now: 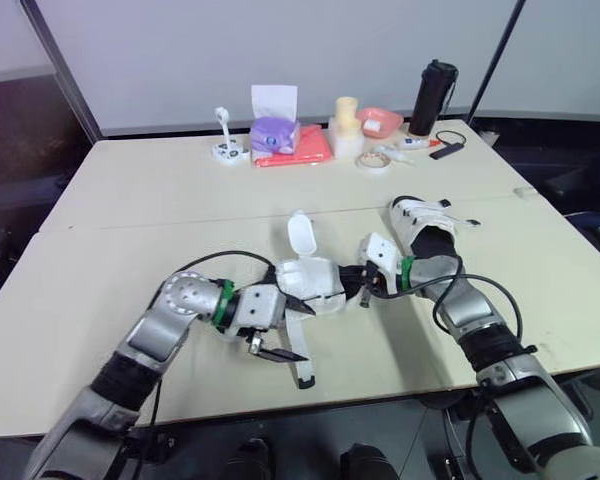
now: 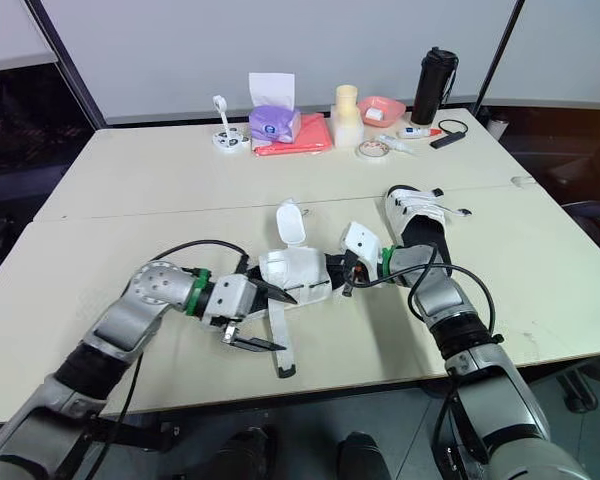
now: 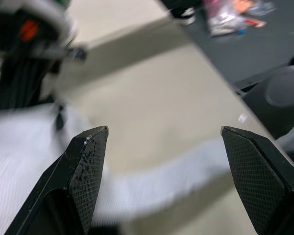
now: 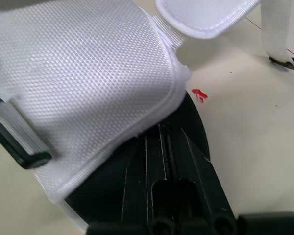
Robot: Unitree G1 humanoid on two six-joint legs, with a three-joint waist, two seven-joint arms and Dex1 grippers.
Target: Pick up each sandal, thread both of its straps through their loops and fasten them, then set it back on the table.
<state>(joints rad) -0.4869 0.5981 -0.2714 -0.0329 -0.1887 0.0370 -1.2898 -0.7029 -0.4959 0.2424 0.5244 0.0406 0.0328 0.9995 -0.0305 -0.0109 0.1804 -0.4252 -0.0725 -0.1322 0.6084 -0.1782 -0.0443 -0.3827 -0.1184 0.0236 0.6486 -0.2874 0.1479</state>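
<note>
A white sandal with a black sole lies near the table's front, one strap standing up and another strap trailing toward the table edge. My left gripper is open, its fingers either side of the trailing strap without closing on it. My right gripper is shut on the sandal's right end, its fingertips pinched on the black sole under the white mesh upper. The second white sandal lies behind my right forearm, partly hidden by it.
Along the far edge stand a purple tissue box, a red folder, a cream container, a pink bowl, a tape roll and a black bottle. The table's front edge is close below the trailing strap.
</note>
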